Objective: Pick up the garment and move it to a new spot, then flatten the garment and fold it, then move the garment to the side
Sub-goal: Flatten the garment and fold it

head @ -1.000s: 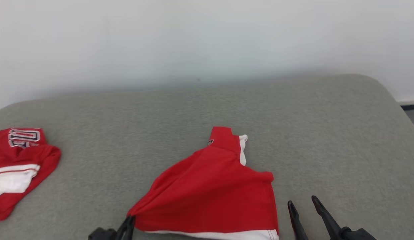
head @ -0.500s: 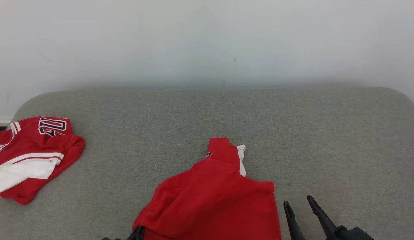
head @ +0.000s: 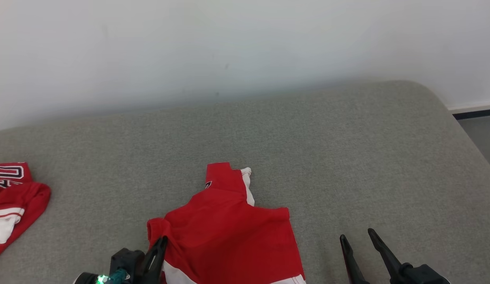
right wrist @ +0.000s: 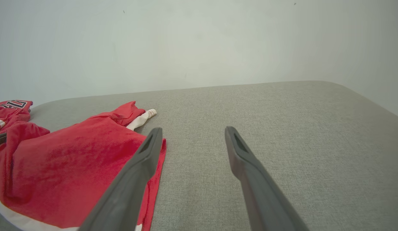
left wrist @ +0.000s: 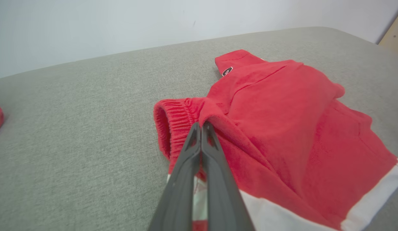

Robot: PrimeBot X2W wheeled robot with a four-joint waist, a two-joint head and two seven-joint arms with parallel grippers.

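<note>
Left wrist view: left gripper pressed together, pinching garment by waistband fold. Garment at 6 o'clock on grey cushion. Right gripper spread, empty, at garment's 3 o'clock. Best drag low, steady; avoid bunching.

- Grey padded surface: woven fabric cover, rounded far right corner, far edge against the wall.
- Wall: plain white, with a few small dark specks.
- Second red garment: crumpled at the surface's left side; white panel and stripe, dark-outlined numerals on top.
- Skirting strip: dark, at the wall's foot, far right.
- Floor: grey, beyond the right corner.
</note>
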